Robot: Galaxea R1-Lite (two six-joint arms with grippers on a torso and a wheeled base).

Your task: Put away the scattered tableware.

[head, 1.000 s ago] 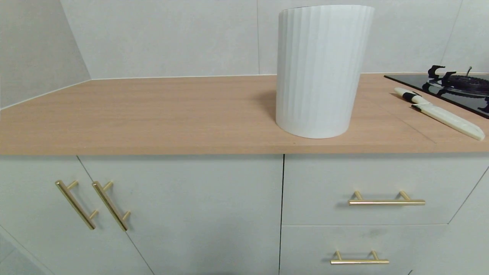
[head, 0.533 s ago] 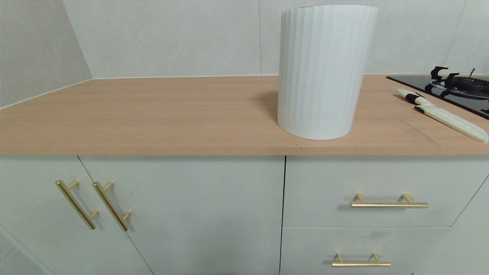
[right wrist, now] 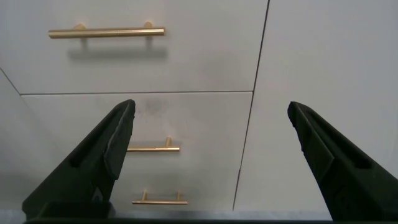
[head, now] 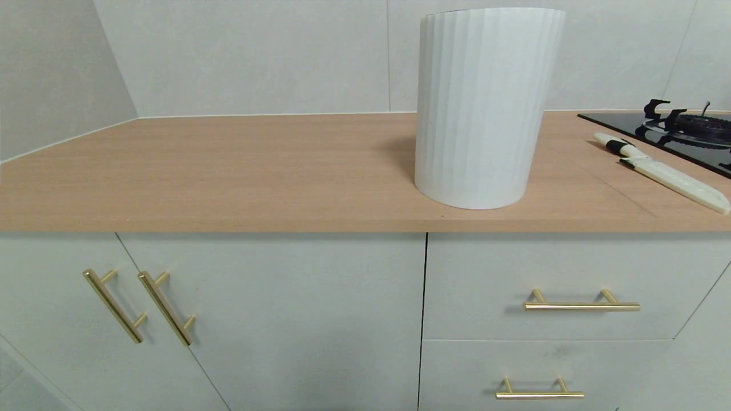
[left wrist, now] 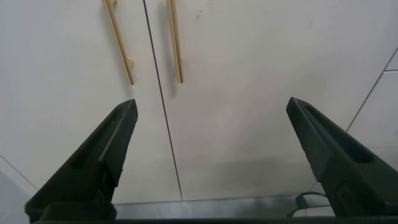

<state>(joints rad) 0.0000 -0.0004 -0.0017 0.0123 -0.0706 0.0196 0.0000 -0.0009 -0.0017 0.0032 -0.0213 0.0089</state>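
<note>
A knife (head: 662, 171) with a cream blade and a cream-and-black handle lies on the wooden counter (head: 228, 171) at the far right, beside the stove. A tall white ribbed holder (head: 482, 108) stands upright near the counter's front edge, right of centre. My left gripper (left wrist: 211, 124) is open, held low before the cabinet doors (left wrist: 249, 93) with nothing between its fingers. My right gripper (right wrist: 208, 130) is open too, facing the drawer fronts (right wrist: 155, 62) with its fingers apart.
A black gas stove (head: 679, 134) sits at the counter's far right. Below the counter are two doors with gold handles (head: 140, 305) on the left and drawers with gold handles (head: 579, 302) on the right. The counter's left half is bare wood.
The whole head view shifted slightly between one second ago and half a second ago, so the camera moved. Nothing on the counter has changed place since.
</note>
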